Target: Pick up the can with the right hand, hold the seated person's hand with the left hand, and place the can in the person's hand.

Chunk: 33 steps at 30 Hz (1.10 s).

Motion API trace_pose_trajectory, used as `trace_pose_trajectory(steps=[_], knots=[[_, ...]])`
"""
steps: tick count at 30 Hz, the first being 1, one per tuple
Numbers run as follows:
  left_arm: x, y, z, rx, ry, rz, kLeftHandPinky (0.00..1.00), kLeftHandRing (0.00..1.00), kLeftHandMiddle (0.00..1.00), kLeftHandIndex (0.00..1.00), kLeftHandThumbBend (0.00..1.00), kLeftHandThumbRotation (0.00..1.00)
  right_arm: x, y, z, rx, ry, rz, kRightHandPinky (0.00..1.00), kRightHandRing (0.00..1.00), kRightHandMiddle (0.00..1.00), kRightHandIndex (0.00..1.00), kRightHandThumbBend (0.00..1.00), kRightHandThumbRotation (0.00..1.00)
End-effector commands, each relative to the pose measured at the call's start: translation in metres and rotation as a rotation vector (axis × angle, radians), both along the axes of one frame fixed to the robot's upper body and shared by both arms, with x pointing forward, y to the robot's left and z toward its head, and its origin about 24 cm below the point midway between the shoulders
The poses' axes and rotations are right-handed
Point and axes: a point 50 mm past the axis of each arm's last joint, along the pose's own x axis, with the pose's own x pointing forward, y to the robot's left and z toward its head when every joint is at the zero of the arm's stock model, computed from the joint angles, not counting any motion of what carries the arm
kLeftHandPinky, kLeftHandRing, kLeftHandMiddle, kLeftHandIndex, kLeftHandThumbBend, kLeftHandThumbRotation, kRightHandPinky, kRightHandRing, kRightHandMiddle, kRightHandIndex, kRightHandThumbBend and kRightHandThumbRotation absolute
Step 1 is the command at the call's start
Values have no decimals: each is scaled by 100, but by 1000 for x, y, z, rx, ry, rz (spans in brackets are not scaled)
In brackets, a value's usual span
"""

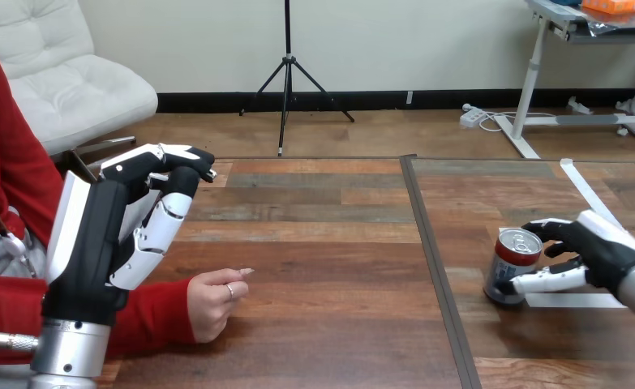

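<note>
right hand is on the can: thumb lies along the can's lower near side, fingers reach round the far side just under the rim. we read that as open around the can, not yet gripping it. the can is upright, top up, on the right part of the table, right of the dark seam. its base looks to be down on the wood, but we can't tell for sure. a white strip lies on the table behind the hand. a white sheet lies flat just beside the can's base, under the hand.

left hand is at the view's left, raised well above the table, its back toward us. its fingers are loosely bent forward at the top, thumb hanging below them, nothing between them. we call it open and empty.

person's hand rests on the table left of the seam, red sleeve, fingers loosely curled in. it sits to the lower right of the left hand, just beside the left forearm. the two hands are apart. can and person's hand are well apart, with the seam between them.
</note>
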Motion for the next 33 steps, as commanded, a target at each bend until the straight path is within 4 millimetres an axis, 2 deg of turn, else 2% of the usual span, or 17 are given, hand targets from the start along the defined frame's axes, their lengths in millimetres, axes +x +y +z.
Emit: trace_pose_trajectory(steps=[1,16,33], knots=[[8,-1,16,-4,-83,-18,50,63,65,51,43,95,11,14,6,-3,-61,26,77,89,91,91,100,42],[8,-2,17,-5,-83,-24,49,61,64,50,40,91,16,24,4,-38,-75,30,80,93,95,96,100,48],[8,-2,16,-19,-74,-30,48,59,61,49,36,85,21,32,5,-63,-94,28,80,92,94,96,100,53]])
